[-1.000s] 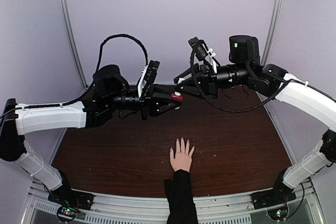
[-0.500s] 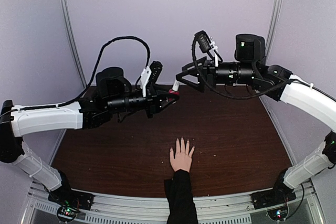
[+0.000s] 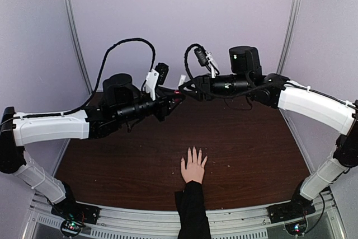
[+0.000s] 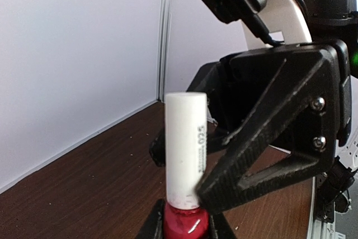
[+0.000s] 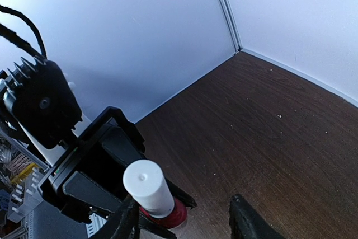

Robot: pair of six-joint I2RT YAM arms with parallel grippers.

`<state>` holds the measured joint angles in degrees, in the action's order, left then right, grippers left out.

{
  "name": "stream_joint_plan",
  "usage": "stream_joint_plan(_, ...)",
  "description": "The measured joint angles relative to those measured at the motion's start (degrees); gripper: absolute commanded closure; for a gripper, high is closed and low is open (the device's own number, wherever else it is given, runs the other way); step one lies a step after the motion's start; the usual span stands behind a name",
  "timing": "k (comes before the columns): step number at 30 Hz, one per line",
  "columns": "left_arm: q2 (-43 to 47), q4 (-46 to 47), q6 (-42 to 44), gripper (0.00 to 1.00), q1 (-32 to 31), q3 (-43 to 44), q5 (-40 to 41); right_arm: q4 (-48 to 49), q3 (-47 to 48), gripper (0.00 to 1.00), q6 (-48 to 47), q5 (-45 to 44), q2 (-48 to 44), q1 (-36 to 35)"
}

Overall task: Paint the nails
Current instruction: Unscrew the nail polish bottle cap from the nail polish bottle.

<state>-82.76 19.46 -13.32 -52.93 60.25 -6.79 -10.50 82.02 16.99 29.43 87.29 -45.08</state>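
Several tiny nails point(image 3: 193, 149), too small to judge, tip pale fingers point(image 3: 193, 155) lying flat near the front edge of the dark brown wooden desk point(image 3: 251, 144). Well beyond them, the left hand point(image 4: 186, 228) clamps a small red bottle point(image 5: 175, 214); its long white cap point(image 5: 146, 186) points into the half-open right hand point(image 5: 184, 223).

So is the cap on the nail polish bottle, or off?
On. The white cap sits upright on the red bottle, no gap between them; the right gripper is open around it.
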Motion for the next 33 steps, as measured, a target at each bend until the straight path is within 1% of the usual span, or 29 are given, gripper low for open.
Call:
stream_joint_plan(7, -0.1, 0.0, 1.6, 1.0, 0.0, -0.2, 3.8, 2.6, 0.7, 0.57, 3.9, -0.6, 2.8, 0.0)
stream_joint_plan(15, -0.2, -0.3, 3.7, 1.0, 0.0, -0.2, 5.6, 3.5, 1.3, 0.58, 5.7, -0.8, 3.8, 0.0)
stream_joint_plan(19, -0.3, -0.3, 4.5, 1.0, -0.2, -0.2, 6.4, 3.5, 1.4, 0.6, 5.9, -1.0, 3.8, 0.0)
stream_joint_plan(23, -0.8, -0.4, 5.4, 1.0, -0.6, -0.2, 7.3, 3.7, 2.4, 0.65, 6.1, -1.4, 3.9, 0.0)
stream_joint_plan(33, -1.2, -1.5, 6.8, 1.0, -1.2, -0.2, 9.4, 3.9, 3.0, 0.88, 6.8, -1.4, 4.1, -0.1)
